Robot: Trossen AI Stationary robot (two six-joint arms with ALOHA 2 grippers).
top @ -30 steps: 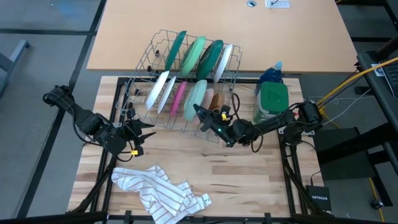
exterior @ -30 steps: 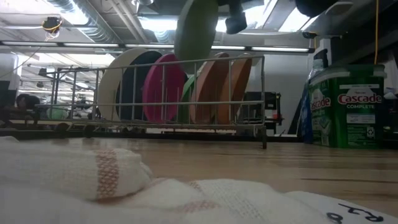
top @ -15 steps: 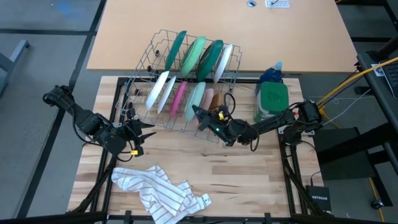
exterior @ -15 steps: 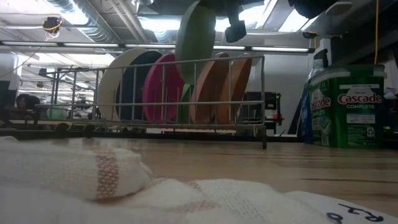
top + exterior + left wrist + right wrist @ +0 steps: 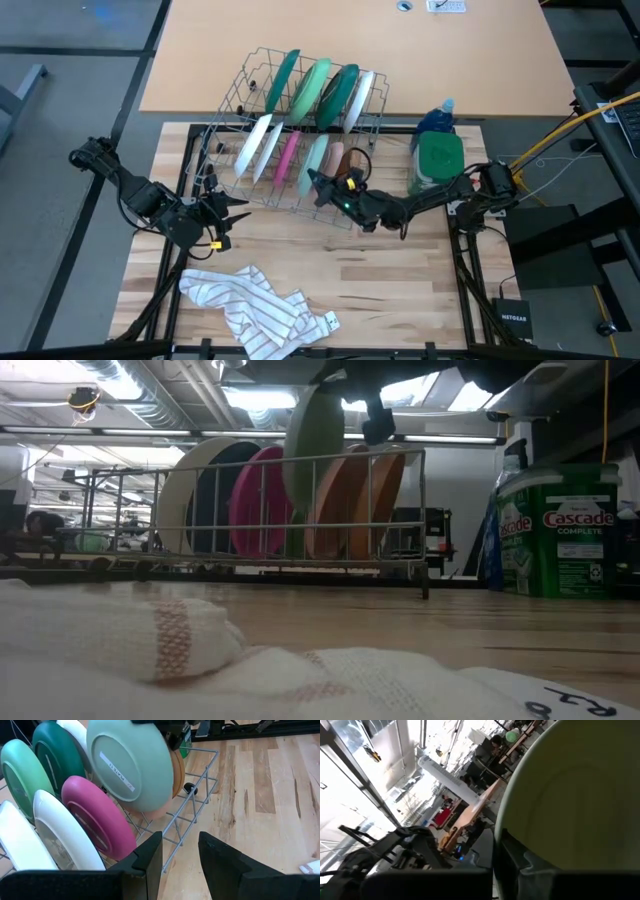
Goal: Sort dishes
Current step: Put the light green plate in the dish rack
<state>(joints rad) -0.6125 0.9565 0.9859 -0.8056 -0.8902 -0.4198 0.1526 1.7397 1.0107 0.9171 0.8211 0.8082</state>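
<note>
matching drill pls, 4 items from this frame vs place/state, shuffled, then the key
1. light green plate
2. pink plate
3. striped cloth
4. left gripper

A. lying crumpled on the table's front part
B. standing in the rack's front row
C. open, holding nothing, beside the dish rack
D. held on edge over the rack by the right gripper

Pairs: 1-D, 2-B, 3-A, 4-C

A wire rack (image 5: 262, 120) stood at the back of the desk (image 5: 400, 270), with plates (image 5: 318, 90) on edge in two rows inside it. A lidded container (image 5: 438, 162) stood right of the rack, a bottle (image 5: 437, 118) behind it. A cloth (image 5: 255, 305) lay near the front edge.
</note>
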